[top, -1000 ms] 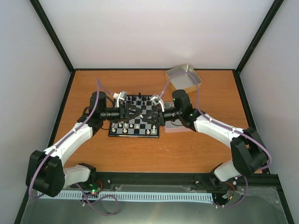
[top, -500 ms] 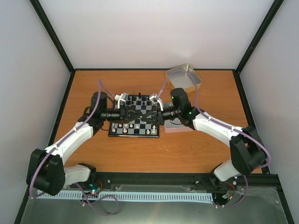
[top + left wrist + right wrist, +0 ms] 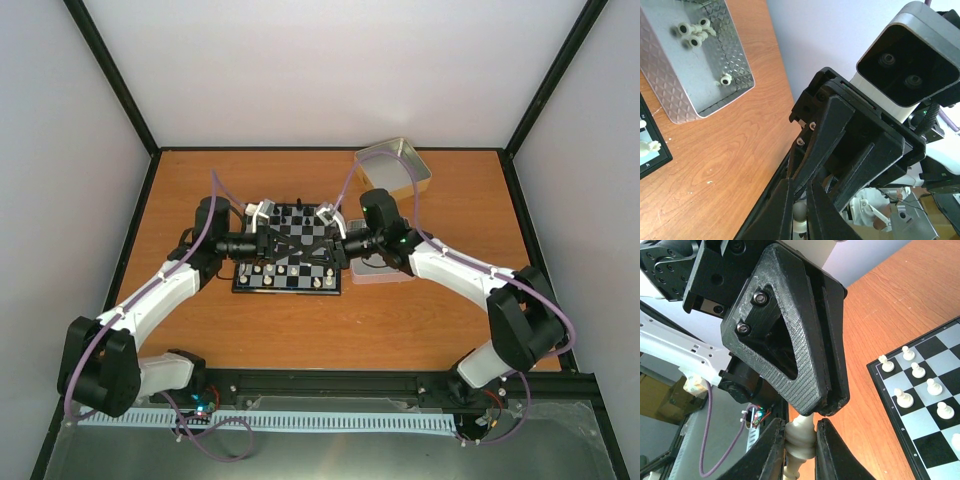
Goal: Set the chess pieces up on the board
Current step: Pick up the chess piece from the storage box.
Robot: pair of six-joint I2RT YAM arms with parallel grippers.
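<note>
**Grip state.** The right gripper point(image 3: 800, 446) has its fingers drawn narrow and clamped on the waist of one cream-white chess piece point(image 3: 801, 435). The piece stands roughly upright between the fingertips. The left gripper point(image 3: 799, 216) meets it tip to tip from the opposite side. Its fingers are also narrow, and the same piece fills the gap between them. In the right wrist view, the left gripper's fingertips sit directly on the upper end of the piece. The piece type cannot be told.

**Position.** Both grippers are above the chessboard point(image 3: 931, 449), over its middle in the top view.

**Surroundings.**
- Cream-white pawns point(image 3: 903, 398) stand on board squares to the right of the right gripper.
- A shallow metal tin point(image 3: 670, 85) lies up and to the left of the left gripper, just beside the board edge. It holds loose cream-white pieces point(image 3: 692, 32).
</note>
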